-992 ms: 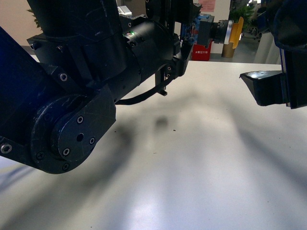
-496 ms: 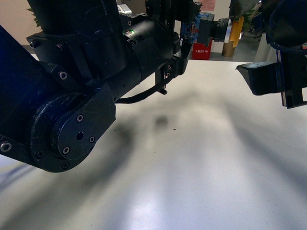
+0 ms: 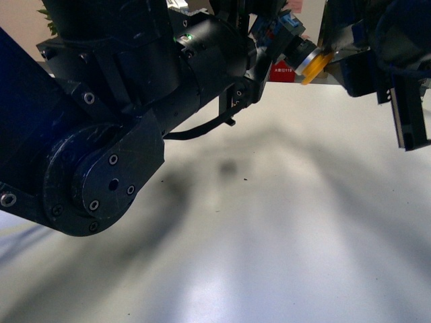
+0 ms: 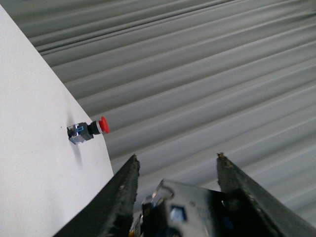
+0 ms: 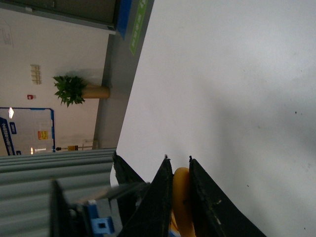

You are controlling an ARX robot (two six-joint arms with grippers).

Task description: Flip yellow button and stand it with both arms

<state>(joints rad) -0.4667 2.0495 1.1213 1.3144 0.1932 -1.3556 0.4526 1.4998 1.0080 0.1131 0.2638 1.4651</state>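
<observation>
Yellow button (image 3: pixel 308 59) is aloft over the surface (image 3: pixel 269 202), left end effector (image 4: pixel 177 156) clamped on its body, right end effector (image 5: pixel 178 159) pinching its thin cap rim; that shallow pinch may slip and drop it if left releases.

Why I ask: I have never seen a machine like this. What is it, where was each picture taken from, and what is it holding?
It is a robot with two black arms, each ending in a gripper. One camera on its body looks forward: the left arm fills that picture, and the right arm shows at the edge. The other two cameras ride on the wrists. The left gripper holds the yellow button above the table. The right gripper has its fingers either side of the yellow cap; whether it grips is unclear. A red-topped button rests on the table near its edge.
</observation>
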